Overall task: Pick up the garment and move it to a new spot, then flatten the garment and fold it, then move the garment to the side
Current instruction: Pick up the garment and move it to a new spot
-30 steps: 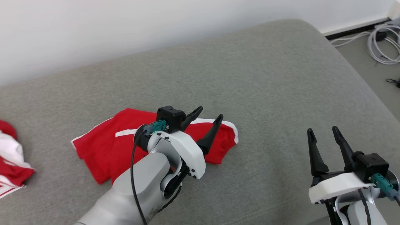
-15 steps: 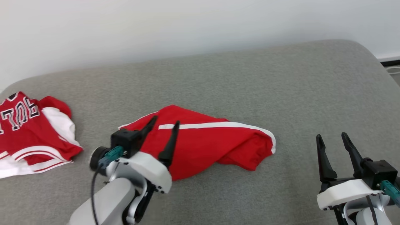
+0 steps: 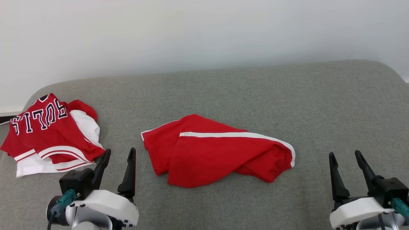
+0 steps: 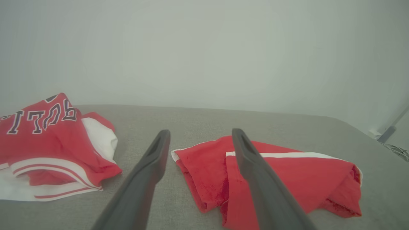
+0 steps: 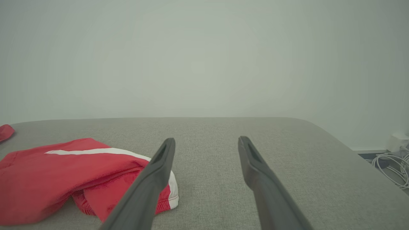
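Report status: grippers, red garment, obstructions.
Left gripper open, empty. Right gripper open, empty. Red garment loosely folded on couch, ungripped. Jersey pile at left, apart from it.

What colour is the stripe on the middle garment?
White stripe on the red garment; clearest in the head view.

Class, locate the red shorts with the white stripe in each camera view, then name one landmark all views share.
Head view: red shorts at centre.
Left wrist view: red shorts from lower centre to right.
Right wrist view: red shorts at lower left.
Shared landmark: the grey cushion beneath them.
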You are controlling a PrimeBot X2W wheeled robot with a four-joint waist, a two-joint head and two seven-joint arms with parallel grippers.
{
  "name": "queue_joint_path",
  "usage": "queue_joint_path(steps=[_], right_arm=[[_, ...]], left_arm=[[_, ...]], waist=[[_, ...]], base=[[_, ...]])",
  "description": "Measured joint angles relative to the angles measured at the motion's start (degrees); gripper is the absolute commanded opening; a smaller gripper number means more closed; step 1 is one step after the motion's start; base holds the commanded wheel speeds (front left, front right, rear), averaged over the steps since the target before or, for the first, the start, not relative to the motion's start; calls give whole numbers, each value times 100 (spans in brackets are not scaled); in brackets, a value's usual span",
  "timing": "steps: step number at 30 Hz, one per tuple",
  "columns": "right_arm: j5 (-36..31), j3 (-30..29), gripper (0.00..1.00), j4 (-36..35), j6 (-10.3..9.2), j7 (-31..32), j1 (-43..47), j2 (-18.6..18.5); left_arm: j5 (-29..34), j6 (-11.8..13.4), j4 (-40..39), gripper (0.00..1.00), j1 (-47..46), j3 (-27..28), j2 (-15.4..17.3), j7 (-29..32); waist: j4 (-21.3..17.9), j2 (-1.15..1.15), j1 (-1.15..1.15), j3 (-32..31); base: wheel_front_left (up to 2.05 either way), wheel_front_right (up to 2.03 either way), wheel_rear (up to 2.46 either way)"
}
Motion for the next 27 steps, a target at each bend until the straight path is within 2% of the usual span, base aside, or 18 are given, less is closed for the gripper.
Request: queue_joint_path(steps=[4,11,21,27], right_arm=[[-122,-25,100,-57,0,0,205,5],[-304,-181,100,-223,0,0,488,47],[-350,-211,100,-337,0,0,688,135],[-346,-240,100,-323,0,0,724,146]], left_arm=[[151,87,-116,100,342,114,154,0],[308,85,-163,100,712,137,458,0],[290,136,-188,100,996,375,437,0],[292,29,-147,100,1089,493,382,0]], waist=[[1,0,0,-79],[-2,0,0,-184],[-16,0,0,-239],[2,0,0,-242]], base=[[0,0,0],[0,0,0],[0,0,0],[0,0,0]])
